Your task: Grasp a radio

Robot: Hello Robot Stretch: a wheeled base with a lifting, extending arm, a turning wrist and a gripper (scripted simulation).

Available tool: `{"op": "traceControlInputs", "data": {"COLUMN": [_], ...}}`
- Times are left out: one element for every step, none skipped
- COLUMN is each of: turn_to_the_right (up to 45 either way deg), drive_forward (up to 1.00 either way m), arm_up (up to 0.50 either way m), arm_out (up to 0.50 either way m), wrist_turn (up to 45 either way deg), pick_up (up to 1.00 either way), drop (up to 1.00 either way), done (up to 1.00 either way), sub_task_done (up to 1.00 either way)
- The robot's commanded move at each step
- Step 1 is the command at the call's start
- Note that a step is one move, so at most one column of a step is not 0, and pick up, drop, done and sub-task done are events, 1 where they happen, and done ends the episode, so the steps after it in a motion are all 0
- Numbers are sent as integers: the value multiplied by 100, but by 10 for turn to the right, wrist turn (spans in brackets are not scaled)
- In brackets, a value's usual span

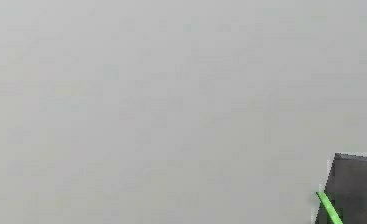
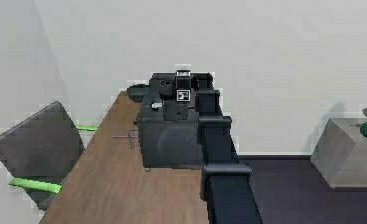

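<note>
The radio [image 2: 169, 135], a dark boxy set with a round speaker face, stands upright on the wooden table [image 2: 101, 175]. It is placed toward the table's far end, close to the edge on the arm side view's right. A thin antenna-like line is seen projecting from its left side over the tabletop.

The gripper [image 2: 163, 88] is seen at the radio's top, at the end of the arm [image 2: 226, 160], which runs along the radio's right side. Whether it is above the casing or touching it cannot be told. Whether anything is held cannot be told either, since the radio stands on the table directly behind the fingers.

The step in hand is judged to be the final approach for the grasp. The fingers would best be centred across the top of the casing, since a push from one side could tip so tall a set or slide it toward the near edge. The lift should then be made straight up.

A small dark round object [image 2: 141, 92] at the table's far edge, just beside the radio, should be avoided. A grey chair [image 2: 36, 145] with green trim is drawn up at the table's left edge, well apart from the radio.
</note>
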Motion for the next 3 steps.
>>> {"op": "traceControlInputs", "data": {"turn_to_the_right": [0, 0, 0], "drive_forward": [0, 0, 0], "arm_up": [-30, 0, 10], "arm_out": [0, 0, 0], "wrist_turn": [0, 0, 0], "pick_up": [0, 100, 0], "drop": [0, 0, 0], "done": [0, 0, 0], "sub_task_done": [0, 0, 0]}}
